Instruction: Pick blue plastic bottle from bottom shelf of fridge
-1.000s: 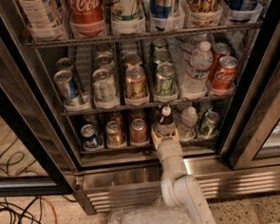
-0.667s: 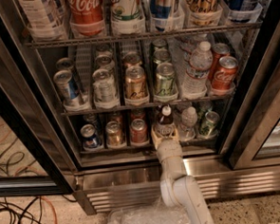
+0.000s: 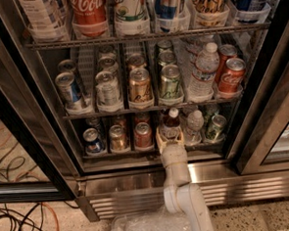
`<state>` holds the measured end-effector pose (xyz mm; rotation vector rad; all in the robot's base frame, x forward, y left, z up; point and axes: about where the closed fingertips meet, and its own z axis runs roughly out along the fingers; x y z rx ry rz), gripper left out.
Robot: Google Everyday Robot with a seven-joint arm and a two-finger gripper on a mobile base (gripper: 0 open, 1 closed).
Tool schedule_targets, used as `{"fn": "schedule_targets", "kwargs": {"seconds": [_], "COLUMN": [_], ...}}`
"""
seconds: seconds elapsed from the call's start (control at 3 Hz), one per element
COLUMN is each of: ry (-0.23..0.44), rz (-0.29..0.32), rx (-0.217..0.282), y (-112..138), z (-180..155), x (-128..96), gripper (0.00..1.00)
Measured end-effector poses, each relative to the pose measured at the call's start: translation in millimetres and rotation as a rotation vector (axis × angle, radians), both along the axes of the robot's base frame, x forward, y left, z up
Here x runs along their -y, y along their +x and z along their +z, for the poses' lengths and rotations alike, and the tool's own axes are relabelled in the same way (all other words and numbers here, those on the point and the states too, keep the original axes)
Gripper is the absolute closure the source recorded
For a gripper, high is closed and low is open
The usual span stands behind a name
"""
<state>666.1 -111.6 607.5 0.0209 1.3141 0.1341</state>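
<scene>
While the gripper (image 3: 170, 136) clamps the one blue plastic bottle (image 3: 172, 124), we count four front-row cans (image 3: 117, 137) alongside; white cap, dark body.

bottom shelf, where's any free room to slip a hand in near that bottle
Little. Every front lane is filled. Headroom exists above the three short cans, under the middle rack. Tightest at the gripper by the blue plastic bottle, between red can and water bottle.

tool (image 3: 170, 135): at blue plastic bottle (image 3: 172, 122), upright | location: bottom shelf (image 3: 132, 152), fridge (image 3: 121, 183)
</scene>
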Motion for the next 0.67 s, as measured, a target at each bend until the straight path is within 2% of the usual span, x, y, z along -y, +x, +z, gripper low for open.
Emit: {"fn": "schedule_targets", "kwargs": {"seconds": [0.67], "ry": [0.021], "rz": [-0.008], "rx": [0.052], "y": [-7.5], "z": [-5.1], "x": [-3.5], "gripper": [1.00]}}
